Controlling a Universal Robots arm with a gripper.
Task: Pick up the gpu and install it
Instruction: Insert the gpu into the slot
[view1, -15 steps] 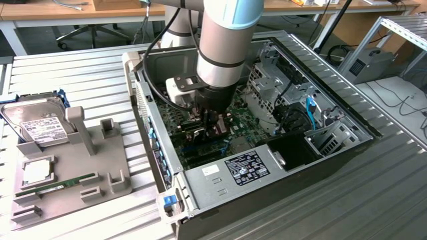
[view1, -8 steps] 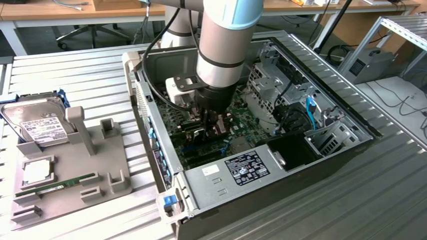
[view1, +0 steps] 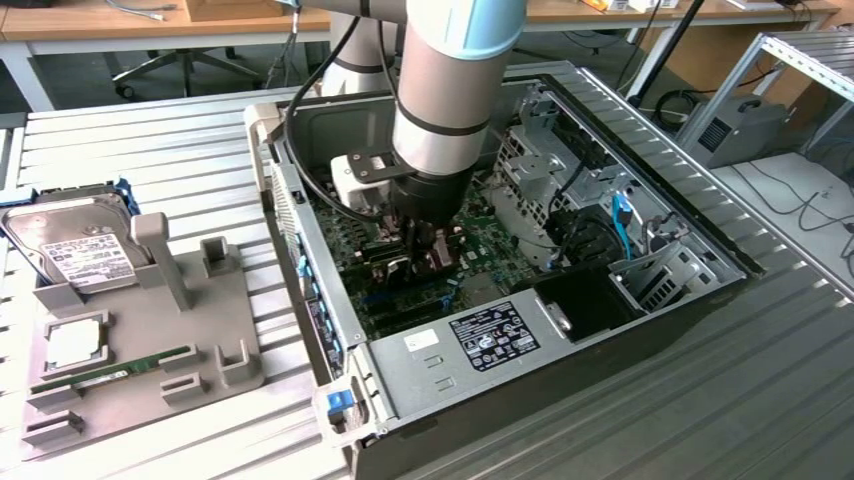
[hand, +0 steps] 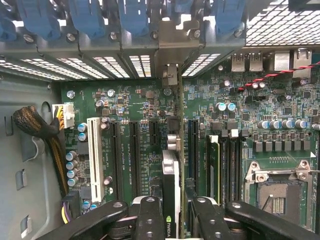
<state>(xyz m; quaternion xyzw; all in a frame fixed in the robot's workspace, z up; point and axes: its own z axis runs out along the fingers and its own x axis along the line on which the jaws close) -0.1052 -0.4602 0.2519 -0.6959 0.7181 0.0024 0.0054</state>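
tool (hand: 172, 220) gripping gpu (hand: 171, 185), apparently over motherboard (hand: 140, 107)

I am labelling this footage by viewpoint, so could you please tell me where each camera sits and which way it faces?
Exterior view: off the arm, above, looking down at the open computer case and the arm reaching into it.
Wrist view: on the wrist, facing the motherboard; the claw holds the gpu edge-on.
Shared: the motherboard, claw and case interior.

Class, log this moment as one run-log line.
gripper: shut on gpu | place: inside computer case, over motherboard slots | gpu: edge-on, upright | seating: cannot tell
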